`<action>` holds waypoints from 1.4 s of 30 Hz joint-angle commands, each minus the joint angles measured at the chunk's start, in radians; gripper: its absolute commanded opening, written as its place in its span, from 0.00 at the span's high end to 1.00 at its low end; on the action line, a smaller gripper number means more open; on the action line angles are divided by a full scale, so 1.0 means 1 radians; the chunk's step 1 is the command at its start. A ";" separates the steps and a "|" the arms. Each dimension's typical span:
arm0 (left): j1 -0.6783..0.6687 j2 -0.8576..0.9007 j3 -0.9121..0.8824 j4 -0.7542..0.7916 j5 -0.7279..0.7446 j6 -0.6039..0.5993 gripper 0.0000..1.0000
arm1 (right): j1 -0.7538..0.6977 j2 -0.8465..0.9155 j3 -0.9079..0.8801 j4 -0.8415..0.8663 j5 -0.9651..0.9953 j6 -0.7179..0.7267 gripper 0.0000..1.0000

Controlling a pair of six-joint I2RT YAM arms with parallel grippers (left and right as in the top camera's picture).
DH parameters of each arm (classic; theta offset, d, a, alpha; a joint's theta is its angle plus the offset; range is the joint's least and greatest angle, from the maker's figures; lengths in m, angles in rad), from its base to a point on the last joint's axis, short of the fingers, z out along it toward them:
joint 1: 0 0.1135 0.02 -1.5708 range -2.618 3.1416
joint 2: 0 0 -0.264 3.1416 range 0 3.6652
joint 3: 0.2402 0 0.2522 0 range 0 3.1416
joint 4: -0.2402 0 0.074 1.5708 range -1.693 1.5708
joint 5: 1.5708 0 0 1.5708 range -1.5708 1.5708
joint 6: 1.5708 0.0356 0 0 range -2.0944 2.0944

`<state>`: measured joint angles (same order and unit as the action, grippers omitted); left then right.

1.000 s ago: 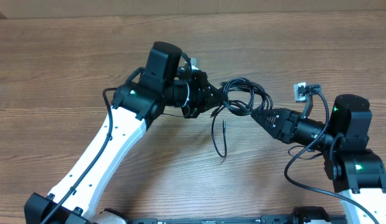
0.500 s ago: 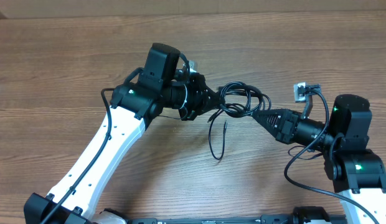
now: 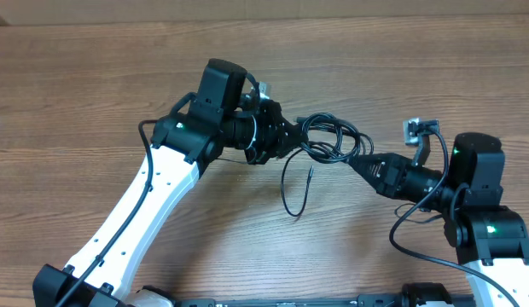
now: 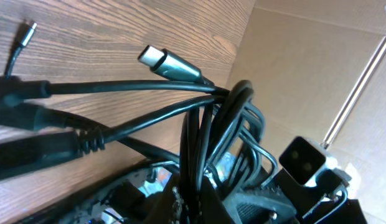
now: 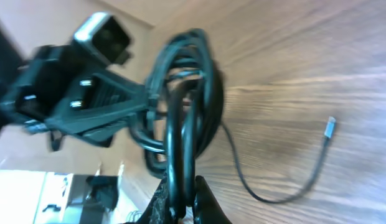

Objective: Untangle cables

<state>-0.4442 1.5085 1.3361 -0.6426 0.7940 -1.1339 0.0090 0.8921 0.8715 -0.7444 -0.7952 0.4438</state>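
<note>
From overhead, the cables are bunched near the middle of the table, the left gripper pinching them at their 9 o'clock and the right gripper at 4 o'clock, while in each wrist view the jaws close on the cables at 6 o'clock.

The counter is brown wood-grain board, its grain running side to side, evenly lit with a soft sheen. Past its far edge stands a plain tan panel, cardboard-coloured, with a faint seam across it. From the right wrist, a bright white blur shows off to one side, too indistinct to name.
</note>
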 commanded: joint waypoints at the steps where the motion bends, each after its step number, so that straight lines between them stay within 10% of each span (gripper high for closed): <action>1: 0.012 0.002 0.023 0.006 -0.023 0.058 0.96 | -0.004 -0.006 0.016 -0.030 0.203 -0.006 0.96; 33: 0.012 0.002 0.023 0.011 -0.036 0.230 0.96 | -0.004 -0.006 0.016 -0.129 0.449 -0.003 0.96; 42: 0.012 0.002 0.023 0.011 -0.150 0.092 0.96 | -0.004 -0.006 0.016 -0.100 0.370 -0.007 0.51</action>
<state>-0.4366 1.5085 1.3361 -0.6373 0.6861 -0.9833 0.0078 0.8921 0.8715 -0.8536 -0.4084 0.4412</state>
